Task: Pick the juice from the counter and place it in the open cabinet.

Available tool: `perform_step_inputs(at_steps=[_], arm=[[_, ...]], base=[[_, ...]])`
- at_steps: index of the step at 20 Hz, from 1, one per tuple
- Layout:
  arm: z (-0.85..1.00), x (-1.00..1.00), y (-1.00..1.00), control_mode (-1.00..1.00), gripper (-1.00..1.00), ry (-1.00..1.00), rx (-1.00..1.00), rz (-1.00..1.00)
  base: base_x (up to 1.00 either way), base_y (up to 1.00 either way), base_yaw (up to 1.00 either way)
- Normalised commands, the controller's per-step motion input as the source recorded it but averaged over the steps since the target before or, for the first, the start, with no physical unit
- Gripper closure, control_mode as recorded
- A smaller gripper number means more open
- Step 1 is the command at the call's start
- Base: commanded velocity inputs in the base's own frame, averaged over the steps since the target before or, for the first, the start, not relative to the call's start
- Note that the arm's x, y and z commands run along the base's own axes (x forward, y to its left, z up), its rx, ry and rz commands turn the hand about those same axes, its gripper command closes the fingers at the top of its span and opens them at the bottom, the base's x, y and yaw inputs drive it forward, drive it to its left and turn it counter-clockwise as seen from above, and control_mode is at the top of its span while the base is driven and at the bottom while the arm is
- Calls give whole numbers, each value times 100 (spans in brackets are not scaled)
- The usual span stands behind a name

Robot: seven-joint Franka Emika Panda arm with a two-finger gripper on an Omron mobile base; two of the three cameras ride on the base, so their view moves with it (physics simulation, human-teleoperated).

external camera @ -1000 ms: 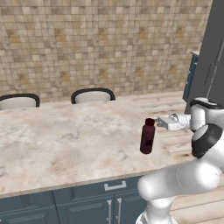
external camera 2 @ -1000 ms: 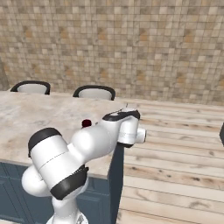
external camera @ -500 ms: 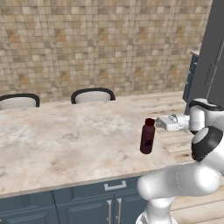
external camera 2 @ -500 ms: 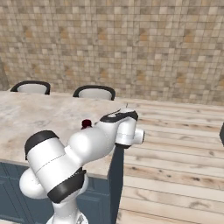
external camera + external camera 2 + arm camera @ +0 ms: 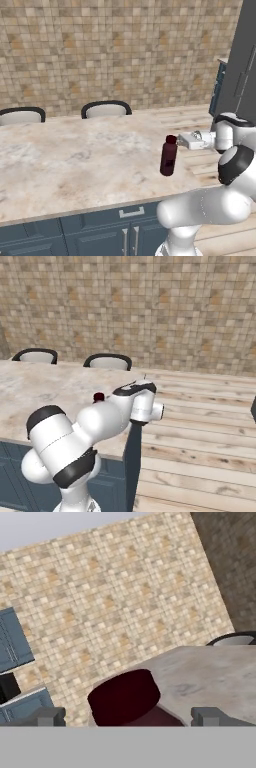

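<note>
Two small dark finger tips of the white arm's gripper [image 5: 127, 717] rise wide apart at the bottom of the hand view, and the dark-red cap of the slim maroon juice bottle [image 5: 125, 699] sits between them, touching neither that I can see. From the left base view the gripper [image 5: 183, 141] reaches sideways at cap height, its tips right at the neck of the juice bottle [image 5: 168, 156], which stands upright near the right end of the broad beige-and-cream marbled stone counter [image 5: 75, 160]. Whether the fingers touch the neck cannot be told there. Below the stone top run dark blue drawer fronts with silver handles [image 5: 131, 213]. Behind the counter stand two rounded black-rimmed chair backs [image 5: 105, 108] before a mottled tan tiled wall [image 5: 120, 50].
</note>
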Motion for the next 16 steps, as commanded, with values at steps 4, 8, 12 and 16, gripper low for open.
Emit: perform_step_inputs(at_steps=[4, 8, 12, 16], arm=[[0, 0, 29, -100, -100, 0, 0, 0], [0, 0, 30, -100, -100, 0, 0, 0], [0, 0, 28, -100, -100, 0, 0, 0], [0, 0, 25, -100, -100, 0, 0, 0]], base=[[0, 0, 0], [0, 0, 0], [0, 0, 0], [0, 0, 0]])
